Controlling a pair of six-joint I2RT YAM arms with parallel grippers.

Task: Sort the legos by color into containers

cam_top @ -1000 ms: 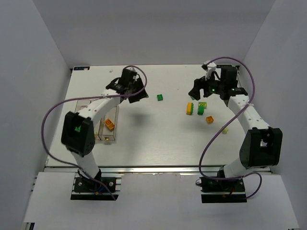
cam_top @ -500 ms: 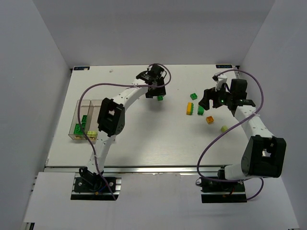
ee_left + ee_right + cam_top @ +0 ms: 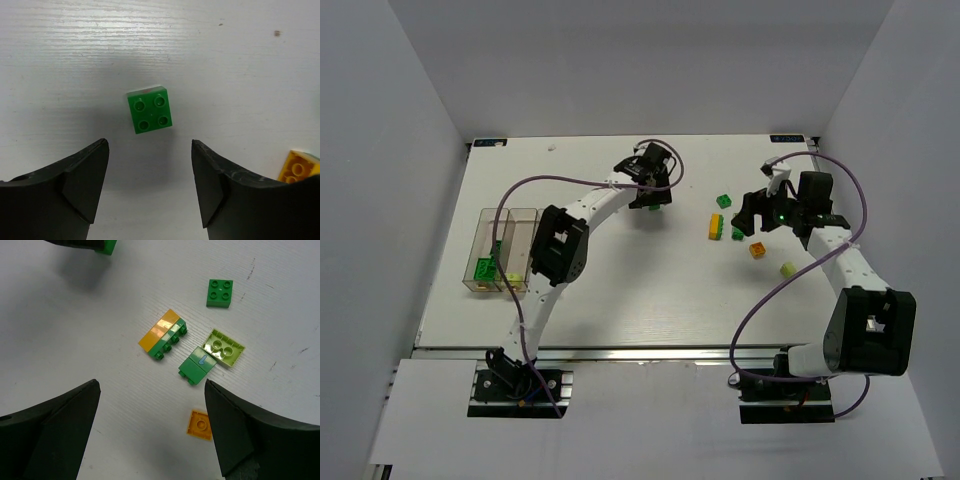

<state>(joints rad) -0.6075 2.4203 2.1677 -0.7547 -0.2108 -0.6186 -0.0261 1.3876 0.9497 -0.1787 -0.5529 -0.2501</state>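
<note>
At the left, the containers [image 3: 520, 228] are holding a few sorted bricks, and the left gripper [image 3: 150, 150] (higher up a second ago) is now hanging far out above a dark green brick [image 3: 150, 110] lying on the table [image 3: 620, 290], its jaws spreading wider, untouching, so a fresh pick is likely being lined up. Further right, the right gripper [image 3: 151, 390] is hovering wide open and empty above the loose, unsorted legos [image 3: 197, 365].

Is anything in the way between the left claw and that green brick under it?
No, nothing I can see. The left gripper hangs open right over the green brick. An orange brick lies off to one side, outside the jaws.
</note>
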